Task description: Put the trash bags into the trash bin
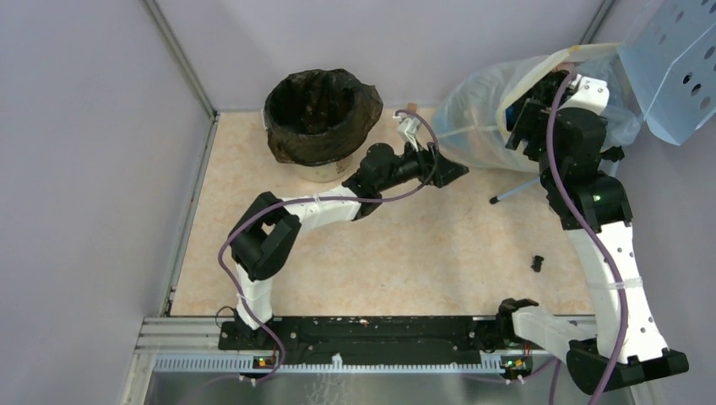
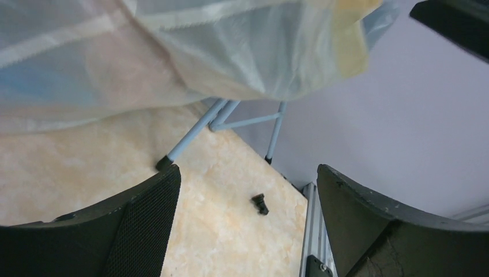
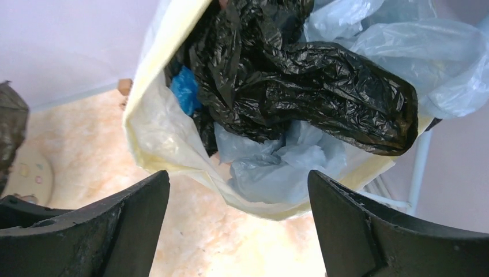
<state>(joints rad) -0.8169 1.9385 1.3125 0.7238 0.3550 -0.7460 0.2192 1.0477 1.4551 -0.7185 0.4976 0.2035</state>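
The trash bin (image 1: 319, 118), cream with a black liner over its rim, stands at the back left of the table; its edge shows at the left of the right wrist view (image 3: 10, 124). A wrinkled glossy black trash bag (image 3: 300, 69) lies inside the open mouth of the translucent whitish-yellow sack (image 1: 477, 118). My right gripper (image 1: 528, 118) is open and empty just in front of that mouth, its jaws (image 3: 237, 179) wide apart below the black bag. My left gripper (image 1: 452, 171) is open and empty beside the sack's lower left side, above the table (image 2: 248, 173).
Pale blue plastic bags (image 3: 277, 161) lie in the sack under the black one. The sack (image 2: 173, 52) hangs on a blue-grey stand (image 2: 196, 131). A perforated light-blue panel (image 1: 675, 67) is at the back right. A small black part (image 1: 537, 262) lies on the table.
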